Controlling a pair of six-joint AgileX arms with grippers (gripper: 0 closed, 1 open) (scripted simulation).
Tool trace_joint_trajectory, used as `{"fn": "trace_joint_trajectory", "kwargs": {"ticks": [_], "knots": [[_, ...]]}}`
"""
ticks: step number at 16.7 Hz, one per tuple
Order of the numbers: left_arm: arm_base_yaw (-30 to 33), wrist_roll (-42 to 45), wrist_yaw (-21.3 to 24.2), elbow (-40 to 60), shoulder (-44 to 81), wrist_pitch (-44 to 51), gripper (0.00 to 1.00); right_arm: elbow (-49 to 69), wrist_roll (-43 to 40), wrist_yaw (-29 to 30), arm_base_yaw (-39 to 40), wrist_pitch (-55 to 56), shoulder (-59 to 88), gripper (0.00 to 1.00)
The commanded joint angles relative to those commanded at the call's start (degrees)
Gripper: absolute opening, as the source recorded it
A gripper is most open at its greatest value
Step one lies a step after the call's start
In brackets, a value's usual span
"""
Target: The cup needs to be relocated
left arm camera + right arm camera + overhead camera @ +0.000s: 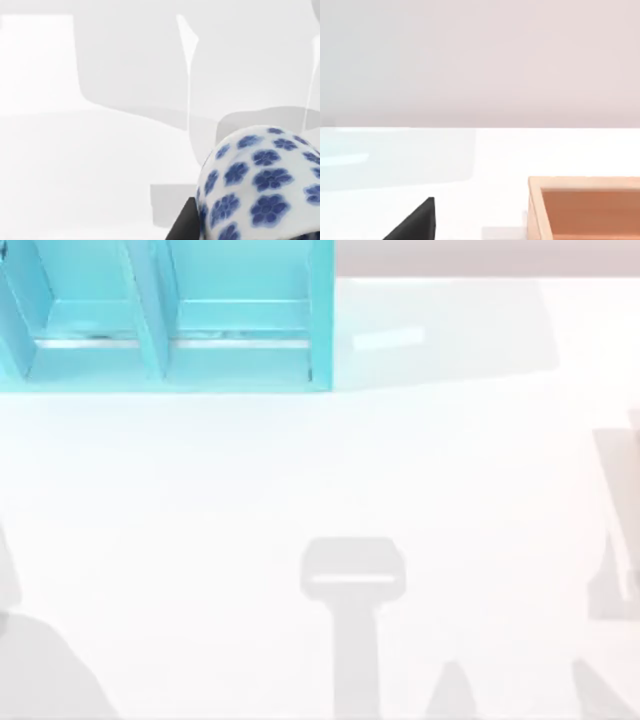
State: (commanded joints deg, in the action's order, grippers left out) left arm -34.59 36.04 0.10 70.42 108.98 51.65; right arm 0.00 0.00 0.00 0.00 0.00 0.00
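Saw cup (260,185) close against left gripper, one dark finger (187,222) beside it; grip state impossible to tell. Could slip if held loosely.

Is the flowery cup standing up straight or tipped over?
Cannot tell. The cup sits close beside a dark tool finger, showing just its rounded flowery side and a bit of the rim, no base.

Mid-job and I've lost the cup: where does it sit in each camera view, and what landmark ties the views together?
Top view: teal shelf upper left, shadows on the white table.
Left wrist view: the cup, lower right corner, cut by the edge, left claw dark beside it.
Right wrist view: wooden box lower right on the table.
Shared landmark: the white table.
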Motion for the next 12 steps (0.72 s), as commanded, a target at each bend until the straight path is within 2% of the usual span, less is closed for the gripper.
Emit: {"fn": "trace_joint_trajectory", "kwargs": {"ticks": [10,12], "knots": [[0.0,0.0,0.0,0.0,0.0,0.0,0.98,0.0,0.0,0.0,0.0,0.0,0.0,1.00],[0.0,0.0,0.0,0.0,0.0,0.0,1.00,0.0,0.0,0.0,0.0,0.0,0.0,1.00]]}}
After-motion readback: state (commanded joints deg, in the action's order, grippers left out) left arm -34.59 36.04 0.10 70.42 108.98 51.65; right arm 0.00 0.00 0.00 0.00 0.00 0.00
